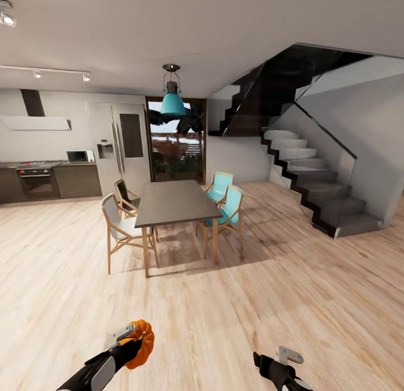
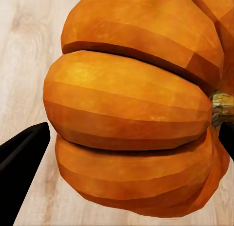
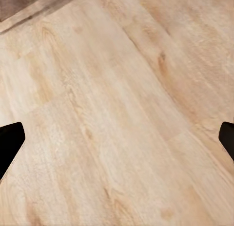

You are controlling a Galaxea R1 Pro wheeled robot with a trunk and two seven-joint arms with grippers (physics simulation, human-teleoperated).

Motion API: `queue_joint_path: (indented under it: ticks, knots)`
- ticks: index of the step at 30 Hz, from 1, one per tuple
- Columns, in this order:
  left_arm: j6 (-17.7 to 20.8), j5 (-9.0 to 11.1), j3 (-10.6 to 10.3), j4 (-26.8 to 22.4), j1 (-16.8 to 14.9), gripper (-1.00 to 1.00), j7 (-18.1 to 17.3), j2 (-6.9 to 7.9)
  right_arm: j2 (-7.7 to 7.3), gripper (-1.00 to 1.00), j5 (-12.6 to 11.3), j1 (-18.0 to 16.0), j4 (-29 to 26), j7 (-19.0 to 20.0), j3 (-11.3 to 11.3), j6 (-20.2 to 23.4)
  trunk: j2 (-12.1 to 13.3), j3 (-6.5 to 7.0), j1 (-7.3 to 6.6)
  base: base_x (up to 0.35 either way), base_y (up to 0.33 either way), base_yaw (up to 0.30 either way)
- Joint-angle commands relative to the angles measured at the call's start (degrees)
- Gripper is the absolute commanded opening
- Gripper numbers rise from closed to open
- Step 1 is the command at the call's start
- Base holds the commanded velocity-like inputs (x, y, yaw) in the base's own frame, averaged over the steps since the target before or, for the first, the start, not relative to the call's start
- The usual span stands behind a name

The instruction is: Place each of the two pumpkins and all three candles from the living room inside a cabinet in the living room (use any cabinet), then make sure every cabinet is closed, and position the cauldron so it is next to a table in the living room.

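Note:
An orange ribbed pumpkin (image 1: pixel 144 344) hangs low over the wooden floor at the bottom left of the head view, with my left gripper (image 1: pixel 133 336) shut on it. In the left wrist view the pumpkin (image 2: pixel 131 109) sits between the two black fingertips (image 2: pixel 24 155), its stem to one side. My right gripper (image 1: pixel 279 362) is at the bottom right, open and holding nothing. Its fingers (image 3: pixel 9 143) stand wide apart over bare floor. The candles, the cabinet and the cauldron are out of view.
A dark dining table (image 1: pixel 174 203) with several chairs, two of them teal (image 1: pixel 227 208), stands ahead in the middle. Stairs (image 1: pixel 314 183) with a glass rail rise at the right. A kitchen counter (image 1: pixel 50 180) and fridge (image 1: pixel 120 146) line the far left wall.

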Motion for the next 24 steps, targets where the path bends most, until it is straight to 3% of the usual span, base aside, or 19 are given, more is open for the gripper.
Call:
queue_joint_path:
  ticks: [1,7,24]
  knots:
    - [0.3,0.3,-0.2,-0.2,0.0,-1.0,0.4,-0.01,0.04,1.0,-0.1,-0.1,0.0,0.5,-0.4,-0.5,-0.1,-0.12,0.05,0.343,0.0,-0.006]
    - [0.3,0.1,-0.2,-0.2,0.0,-1.0,0.4,-0.95,0.04,1.0,0.1,-0.1,0.2,0.5,-0.2,-0.6,-0.1,-0.37,0.05,0.343,0.0,-0.156]
    - [0.3,0.2,-0.2,-0.2,0.0,-1.0,0.4,-1.03,0.04,1.0,0.1,-0.1,0.3,0.5,-0.3,-0.5,-0.1,-1.29,0.05,0.343,0.0,-0.222]
